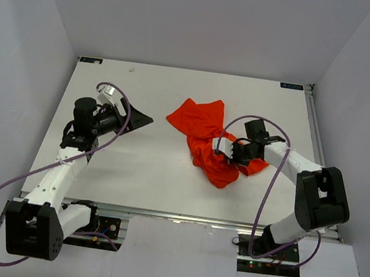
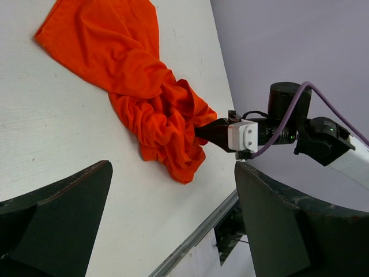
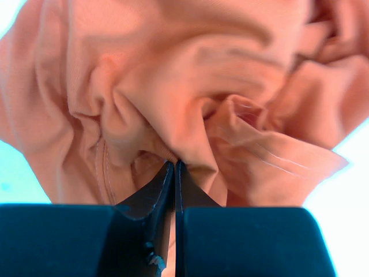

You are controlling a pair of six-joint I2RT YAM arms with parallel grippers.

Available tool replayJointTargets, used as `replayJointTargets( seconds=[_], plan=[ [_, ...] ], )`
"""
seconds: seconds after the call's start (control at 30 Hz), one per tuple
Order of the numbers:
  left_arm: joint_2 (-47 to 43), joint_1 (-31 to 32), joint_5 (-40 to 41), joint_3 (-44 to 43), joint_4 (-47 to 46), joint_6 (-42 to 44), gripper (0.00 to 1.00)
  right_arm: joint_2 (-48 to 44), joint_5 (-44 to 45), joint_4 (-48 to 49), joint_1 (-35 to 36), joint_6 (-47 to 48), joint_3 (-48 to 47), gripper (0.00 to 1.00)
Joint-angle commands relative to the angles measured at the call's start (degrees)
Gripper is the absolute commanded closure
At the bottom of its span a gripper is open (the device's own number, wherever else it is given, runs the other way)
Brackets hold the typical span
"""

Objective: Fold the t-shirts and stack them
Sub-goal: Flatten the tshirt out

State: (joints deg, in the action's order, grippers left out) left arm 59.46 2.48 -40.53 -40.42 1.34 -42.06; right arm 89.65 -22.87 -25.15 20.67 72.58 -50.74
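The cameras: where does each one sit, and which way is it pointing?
Top external: above and behind the arms, looking down on the table; shows both arms, left gripper and right gripper.
Left wrist: on the left arm, facing across the table; its own open fingers frame the bottom.
Right wrist: on the right arm, close against the orange t-shirt; its shut fingers show.
Shared: all see the shirt; top and left wrist both show the right gripper pinching it.
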Motion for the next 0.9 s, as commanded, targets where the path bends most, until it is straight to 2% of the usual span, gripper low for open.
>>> replayJointTargets(
  seconds=[0.0, 0.4, 0.63, 0.77, 0.87],
  plan=[
    [-0.93, 0.16, -0.34, 0.26, -0.72, -0.30, 0.02, -4.91, -3.05, -3.24, -0.62, -1.21, -3.66, 0.94],
    [0.56, 1.30, -3.06, 0.52, -2.75, -0.03, 0.02, -12.91, -8.23, -7.28, -5.72, -7.62, -9.63, 0.94],
    [4.26, 6.04, -2.53, -1.06, -4.42, 0.32, 0.02, -16.34, -13.51, -7.81, -6.16, -12.45, -12.98, 0.94],
    [5.05, 7.19, -2.27, -1.15, -4.95, 0.32, 0.02, -18.98, -18.07, -12.28, -5.64, -10.19, -13.33, 0.94],
    [5.23, 7.45, -2.62, -1.06, -5.04, 0.49, 0.02, -20.30, -19.14, -19.57, -2.58, -2.99, -11.58, 0.94]
  ],
)
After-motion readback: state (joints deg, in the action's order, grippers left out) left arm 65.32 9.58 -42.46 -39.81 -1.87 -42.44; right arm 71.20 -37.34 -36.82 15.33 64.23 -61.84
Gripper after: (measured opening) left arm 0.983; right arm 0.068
